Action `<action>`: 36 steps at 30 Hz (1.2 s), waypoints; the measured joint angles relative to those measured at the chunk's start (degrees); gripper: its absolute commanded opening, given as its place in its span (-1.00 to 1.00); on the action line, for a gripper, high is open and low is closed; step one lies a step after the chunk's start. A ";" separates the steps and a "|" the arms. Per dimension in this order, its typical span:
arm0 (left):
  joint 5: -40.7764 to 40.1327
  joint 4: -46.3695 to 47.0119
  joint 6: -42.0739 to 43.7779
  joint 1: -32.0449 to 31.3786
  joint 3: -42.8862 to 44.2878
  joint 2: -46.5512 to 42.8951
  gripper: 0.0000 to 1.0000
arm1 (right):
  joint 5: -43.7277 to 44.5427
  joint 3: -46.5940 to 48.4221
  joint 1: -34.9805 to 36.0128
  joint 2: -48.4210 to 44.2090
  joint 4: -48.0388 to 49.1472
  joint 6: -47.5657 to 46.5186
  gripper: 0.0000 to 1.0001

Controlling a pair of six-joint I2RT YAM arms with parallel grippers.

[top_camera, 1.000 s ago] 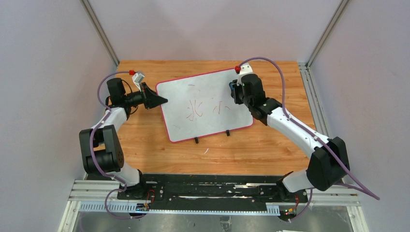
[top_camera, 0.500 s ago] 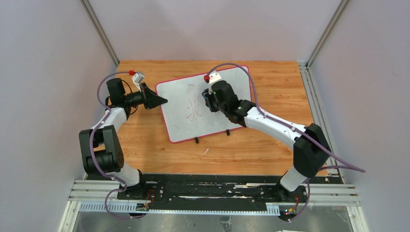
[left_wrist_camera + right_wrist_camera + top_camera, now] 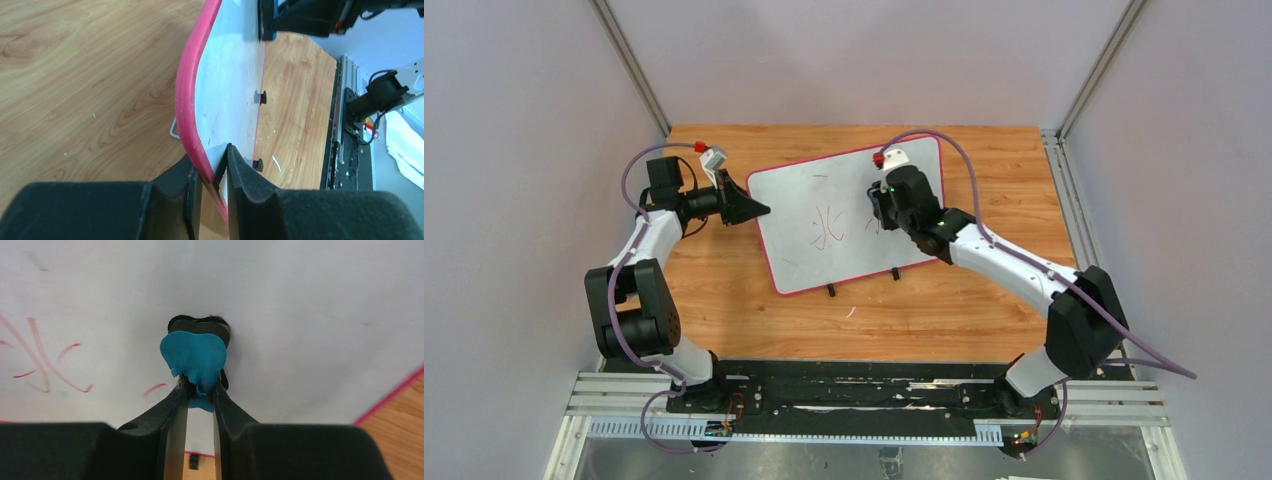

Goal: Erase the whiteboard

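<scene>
Marks in red pen [image 3: 829,228] sit near the middle of the big flat grey-white whiteboard with the thin pink-red rim [image 3: 794,245]. This board stands at a slant in the middle of the brown wooden bench [image 3: 974,310], turned a bit so its corners point off to the sides. Two small black feet [image 3: 830,291] stick out from its near edge, one beside the other. The left pincer [image 3: 759,208] is at the board's far left corner. From the left wrist camera, the left pincer [image 3: 215,170] is closed tight on the pink-red rim, with one black finger on each side of the whiteboard [image 3: 225,90]. The wooden bench [image 3: 75,75] shows on one side of it, and the black feet [image 3: 260,97] show on the near edge. The right pincer [image 3: 876,210] is over the board, just to the right of the red marks. From the right wrist camera, the right pincer [image 3: 200,390] is squeezed narrow and holds a soft blue eraser pad with a black bottom [image 3: 195,357]. The pad is pressed against the whiteboard [image 3: 300,300]. Some red marks [image 3: 45,360] are on the left of the pad, and one short red dash lies close to it. A tiny white scrap [image 3: 851,312] lies on the bench, near the black feet.
</scene>
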 measured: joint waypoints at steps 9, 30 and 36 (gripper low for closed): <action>1.64 -9.42 9.70 0.07 2.67 0.79 -1.00 | 3.48 -6.71 -5.62 -7.61 -1.27 -0.42 -0.99; -1.88 1.86 -1.90 -0.39 -1.60 -1.05 -1.00 | 0.11 -2.86 3.58 1.64 0.63 1.97 -0.99; -1.86 1.79 -1.68 -0.48 -1.60 -1.05 -1.00 | 1.31 -2.97 3.21 1.53 0.52 1.77 -0.99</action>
